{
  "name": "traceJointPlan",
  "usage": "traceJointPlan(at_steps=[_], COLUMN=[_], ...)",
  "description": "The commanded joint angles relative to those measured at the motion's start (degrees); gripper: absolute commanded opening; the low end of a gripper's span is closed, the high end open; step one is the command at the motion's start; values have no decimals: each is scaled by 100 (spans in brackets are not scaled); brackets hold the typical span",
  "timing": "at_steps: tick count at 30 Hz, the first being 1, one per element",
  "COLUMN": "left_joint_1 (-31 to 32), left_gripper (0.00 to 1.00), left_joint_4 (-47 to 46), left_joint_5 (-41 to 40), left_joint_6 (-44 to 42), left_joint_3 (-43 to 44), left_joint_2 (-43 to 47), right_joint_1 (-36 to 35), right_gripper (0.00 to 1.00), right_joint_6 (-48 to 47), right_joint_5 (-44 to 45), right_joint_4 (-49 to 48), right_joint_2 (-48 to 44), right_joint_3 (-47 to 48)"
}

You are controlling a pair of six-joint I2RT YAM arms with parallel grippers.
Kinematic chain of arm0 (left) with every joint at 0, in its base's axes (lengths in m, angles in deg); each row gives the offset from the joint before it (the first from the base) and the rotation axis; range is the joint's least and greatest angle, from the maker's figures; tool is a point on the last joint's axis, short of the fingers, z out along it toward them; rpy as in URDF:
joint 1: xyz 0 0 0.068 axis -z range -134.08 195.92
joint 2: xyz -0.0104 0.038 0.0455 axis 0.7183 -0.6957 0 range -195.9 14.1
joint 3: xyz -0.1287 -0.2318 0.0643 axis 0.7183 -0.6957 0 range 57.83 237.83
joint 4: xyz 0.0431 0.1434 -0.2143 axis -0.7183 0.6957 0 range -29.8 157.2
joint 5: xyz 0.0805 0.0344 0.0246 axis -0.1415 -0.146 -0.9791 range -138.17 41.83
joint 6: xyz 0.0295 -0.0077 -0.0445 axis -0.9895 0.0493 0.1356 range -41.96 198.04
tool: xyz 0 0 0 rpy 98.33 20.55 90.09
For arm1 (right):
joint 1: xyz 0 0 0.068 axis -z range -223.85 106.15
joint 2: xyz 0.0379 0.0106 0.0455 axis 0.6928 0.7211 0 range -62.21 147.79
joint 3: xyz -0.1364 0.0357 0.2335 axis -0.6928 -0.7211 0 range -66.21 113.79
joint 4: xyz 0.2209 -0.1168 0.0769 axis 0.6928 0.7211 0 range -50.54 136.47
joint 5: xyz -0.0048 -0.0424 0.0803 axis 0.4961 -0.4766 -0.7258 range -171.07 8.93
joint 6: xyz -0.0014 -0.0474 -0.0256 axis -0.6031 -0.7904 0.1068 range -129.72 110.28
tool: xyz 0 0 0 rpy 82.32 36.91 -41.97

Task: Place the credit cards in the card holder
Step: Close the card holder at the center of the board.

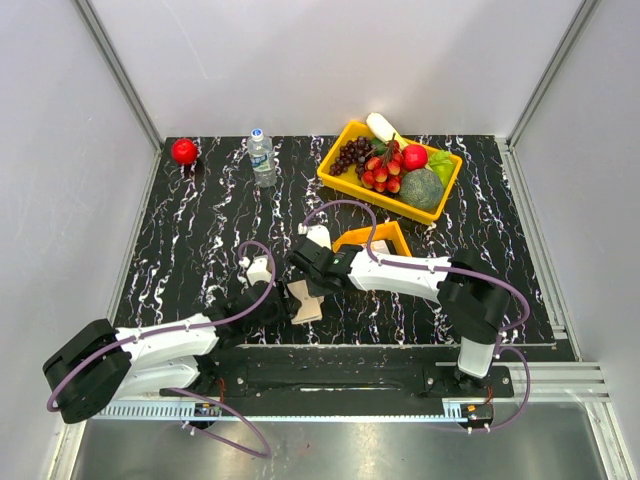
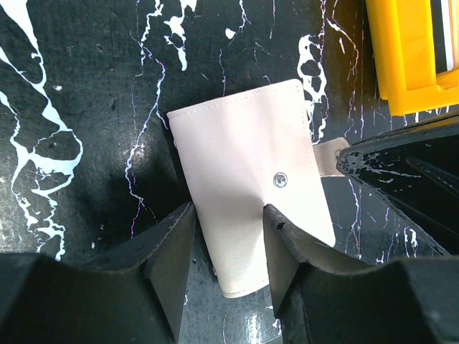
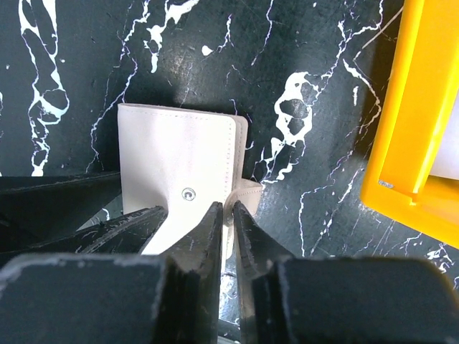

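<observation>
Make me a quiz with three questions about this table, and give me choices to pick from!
1. Where is the water bottle?
A. Standing at the far side of the table, left of the yellow tray.
B. Lying inside the yellow tray.
C. Lifted high by an arm.

2. What colour is the card holder?
A. Blue.
B. Cream-beige.
C. Green.

3. How is the card holder?
A. Spread wide open.
B. Torn in half.
C. Folded shut.

Answers:
1 A, it stands upright on the dark table beside the tray.
2 B, both wrist views show it pale beige.
3 C, only its plain outer face with the snap stud shows.
</observation>
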Motion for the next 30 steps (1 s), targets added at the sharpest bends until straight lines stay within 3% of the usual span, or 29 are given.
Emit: traceJointPlan(at_steps=[1, 6, 12, 20, 30], left_joint_1=[9, 9, 9, 17, 9], left_gripper=[47, 47, 47, 45, 43], left_joint_4=[406, 424, 398, 354, 345], left_joint_5=[177, 168, 186, 203, 239], left_joint_6=[-24, -15, -24, -15, -24], left_joint_3=[-117, -99, -117, -91, -38], left_joint_2=[-163, -163, -180, -207, -391], right_joint_1=[-53, -53, -53, -53, -53], right_gripper=[14, 0, 0, 0, 0], right_joint_6=[56, 39, -5, 74, 91], right_joint_5=[180, 225, 119, -346, -760], right_joint_4=[168, 213, 274, -604, -675], right_joint_2=[-133, -141, -150, -537, -177], right_joint_3=[174, 200, 209, -125, -81])
